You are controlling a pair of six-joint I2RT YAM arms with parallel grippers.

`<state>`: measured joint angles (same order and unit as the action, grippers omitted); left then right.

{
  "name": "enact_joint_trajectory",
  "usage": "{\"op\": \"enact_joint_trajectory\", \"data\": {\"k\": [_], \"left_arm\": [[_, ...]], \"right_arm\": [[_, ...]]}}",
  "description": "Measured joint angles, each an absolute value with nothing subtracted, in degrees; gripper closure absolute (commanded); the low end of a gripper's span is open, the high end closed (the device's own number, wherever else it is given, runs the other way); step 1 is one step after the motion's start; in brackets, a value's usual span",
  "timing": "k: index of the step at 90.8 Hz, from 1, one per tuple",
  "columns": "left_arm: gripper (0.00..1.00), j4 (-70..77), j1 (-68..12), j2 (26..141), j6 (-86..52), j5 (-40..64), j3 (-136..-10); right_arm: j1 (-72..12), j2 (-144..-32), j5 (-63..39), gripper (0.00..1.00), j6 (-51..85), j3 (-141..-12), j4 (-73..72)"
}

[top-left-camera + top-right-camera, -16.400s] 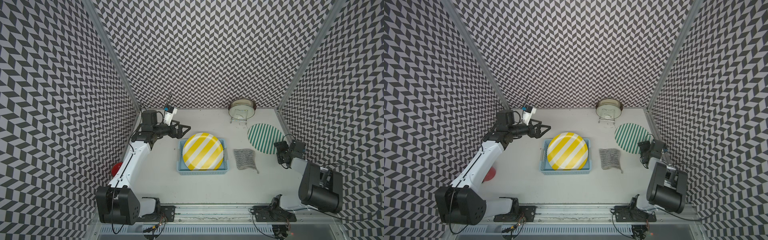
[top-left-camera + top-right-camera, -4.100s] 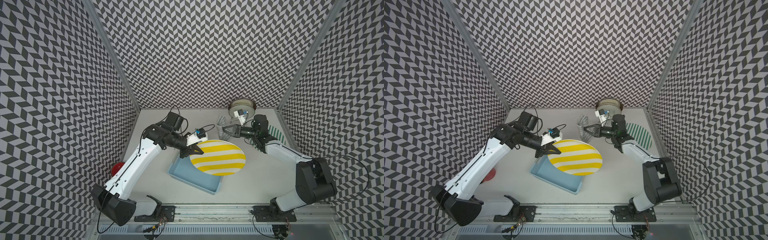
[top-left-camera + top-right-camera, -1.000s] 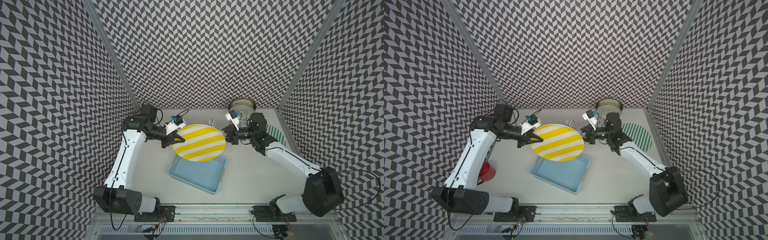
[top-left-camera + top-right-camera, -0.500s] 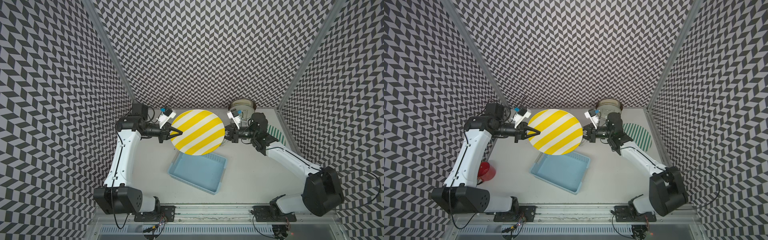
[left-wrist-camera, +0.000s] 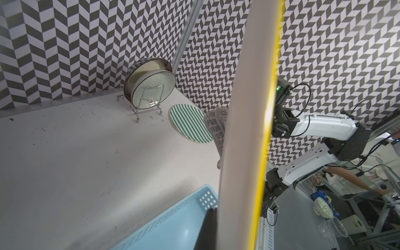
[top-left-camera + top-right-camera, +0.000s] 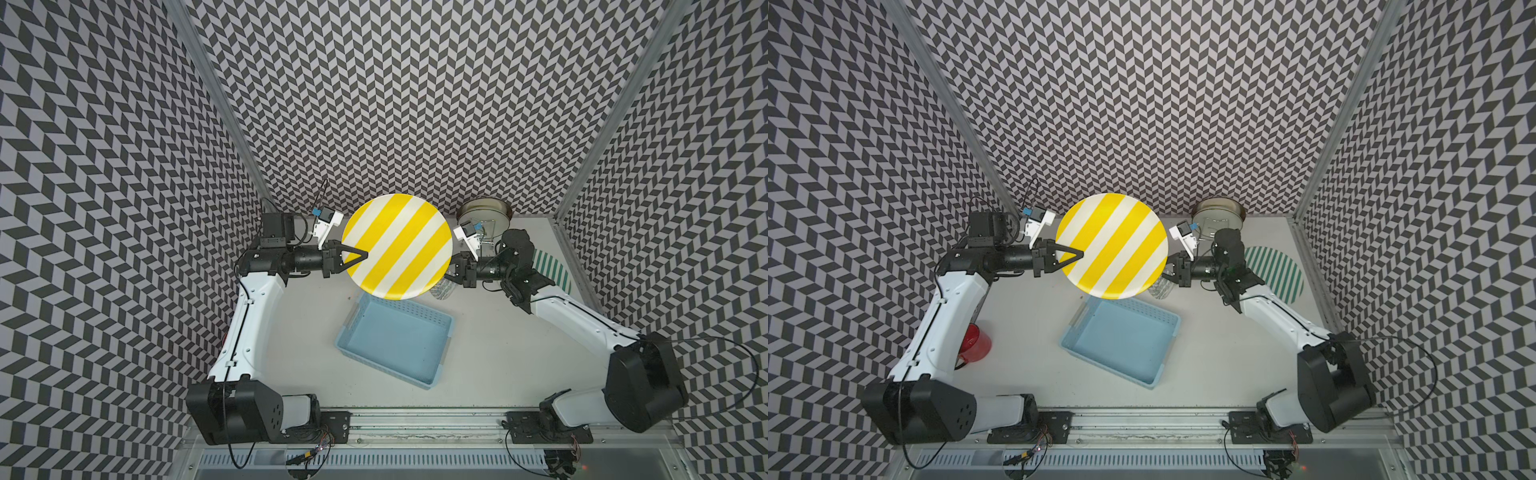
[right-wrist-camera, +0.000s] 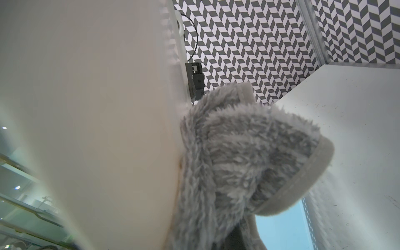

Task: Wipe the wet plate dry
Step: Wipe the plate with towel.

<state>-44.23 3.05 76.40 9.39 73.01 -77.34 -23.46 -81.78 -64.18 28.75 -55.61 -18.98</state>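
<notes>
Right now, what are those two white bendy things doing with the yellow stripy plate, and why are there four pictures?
They are two robot arms with grippers. Two pictures look down from above; two come from cameras on the arms' wrists. The left gripper is shut on the yellow striped plate, holding it up off the table. The right gripper is shut on a fluffy grey cloth pressed against the plate's back. On the table lie a blue basket, a green striped plate, a wire rack of dishes and a red cup.

plate (image 6: 397,246) above basket's (image 6: 395,340) far rim, cloth (image 7: 238,151) behind
</notes>
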Motion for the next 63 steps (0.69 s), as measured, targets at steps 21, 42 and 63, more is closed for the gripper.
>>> {"op": "enact_joint_trajectory", "data": {"k": [21,42,63], "left_arm": [[1.00,-32.64,2.42,76.53,-4.23,74.83,-71.40],[1.00,-22.81,-0.49,76.62,-17.56,73.63,-67.88],[1.00,-18.92,-2.44,78.43,-28.69,71.66,-67.83]], "right_arm": [[-23.55,-81.80,-62.43,1.00,36.53,-51.57,-27.62],[-24.25,-82.63,-58.74,1.00,45.28,-47.22,-39.46],[-25.96,-82.59,-51.46,1.00,49.60,-42.98,-47.64]]}}
